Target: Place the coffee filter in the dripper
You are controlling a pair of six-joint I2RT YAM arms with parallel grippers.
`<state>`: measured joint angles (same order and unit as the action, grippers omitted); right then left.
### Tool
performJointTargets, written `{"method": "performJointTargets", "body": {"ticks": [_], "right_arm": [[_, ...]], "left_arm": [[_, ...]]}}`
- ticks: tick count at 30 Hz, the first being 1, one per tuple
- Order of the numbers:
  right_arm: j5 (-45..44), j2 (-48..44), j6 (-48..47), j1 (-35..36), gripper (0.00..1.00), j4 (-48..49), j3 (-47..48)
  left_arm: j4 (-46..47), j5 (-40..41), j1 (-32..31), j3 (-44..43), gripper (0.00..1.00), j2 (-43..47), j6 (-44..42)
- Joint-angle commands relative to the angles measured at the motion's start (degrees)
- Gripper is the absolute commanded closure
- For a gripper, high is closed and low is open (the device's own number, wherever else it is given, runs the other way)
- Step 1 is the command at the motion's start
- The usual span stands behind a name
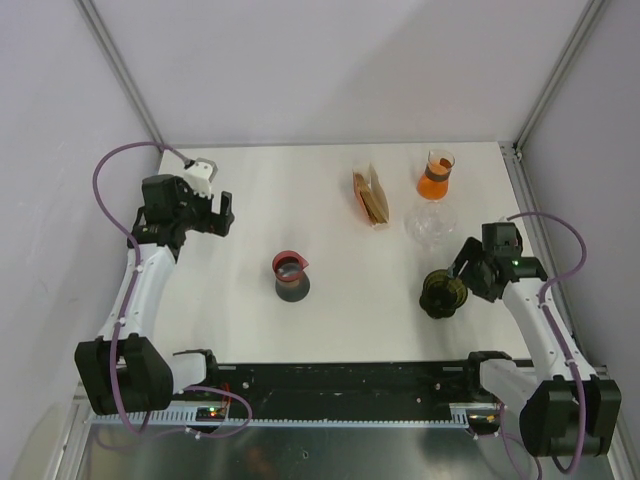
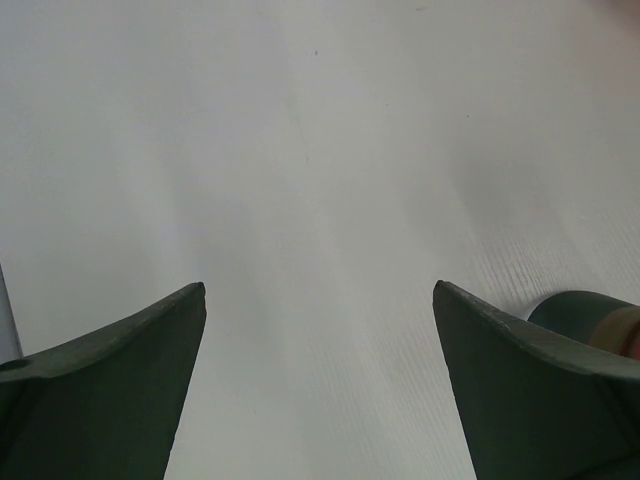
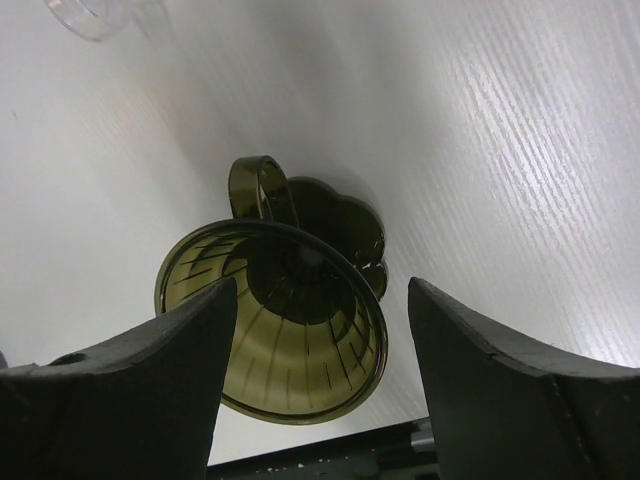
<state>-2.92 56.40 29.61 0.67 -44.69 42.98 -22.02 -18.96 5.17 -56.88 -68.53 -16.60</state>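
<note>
The dripper (image 1: 443, 293) is an olive-green translucent ribbed cone with a loop handle (image 3: 258, 186), standing on the white table (image 1: 360, 290) at the right. My right gripper (image 3: 322, 285) is open and straddles it. The left finger (image 3: 160, 370) overlaps the dripper's rim (image 3: 300, 330), and a gap shows beside the right finger (image 3: 500, 380). In the top view my right gripper (image 1: 456, 278) sits right at the dripper. The brown coffee filters (image 1: 372, 197) stand in a clear holder at the back. My left gripper (image 1: 215, 195) is open over bare table (image 2: 320, 150) at the far left.
A glass carafe (image 1: 433, 205) with an orange lower body and a dark collar stands behind the dripper, next to the filter holder. A grey cup with a red rim (image 1: 290, 275) sits mid-table. A dark round object (image 2: 590, 315) peeks from behind my left gripper's right finger.
</note>
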Motion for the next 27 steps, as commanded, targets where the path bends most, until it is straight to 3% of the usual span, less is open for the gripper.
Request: {"method": "performJointTargets", "body": {"ticks": [1,10,12,16,18,23,27], "right_arm": [[1.7,1.4,1.8,0.9,0.26,0.5,-0.8],[1.6,4.7,2.2,2.4,0.32,2.0,-1.6],[3.0,5.9,1.6,2.9,0.42,2.5,-1.7],[5.7,7.4,0.6,4.7,0.83,2.7,-1.7],[6.3,7.5,0.6,6.6,0.96,2.1,-1.7],[6.0,4.9,4.7,14.6,1.0,1.1,-1.3],[2.6,0.8,12.5,23.2,1.0,3.7,1.9]], "left_arm": [[0.8,-1.6,0.3,-2.7,0.0,0.4,-1.4],[0.8,-3.6,0.4,-3.1,0.0,0.6,-0.6],[0.8,-3.5,0.3,-3.2,0.0,0.5,-0.5],[0.6,-4.0,0.4,-3.4,0.0,0.7,0.2],[0.2,-4.9,0.3,-3.6,0.0,0.9,0.6],[-1.9,-8.6,0.4,-4.9,0.0,1.3,2.5],[-4.6,-17.4,0.1,-7.4,0.05,1.6,5.5]]}}
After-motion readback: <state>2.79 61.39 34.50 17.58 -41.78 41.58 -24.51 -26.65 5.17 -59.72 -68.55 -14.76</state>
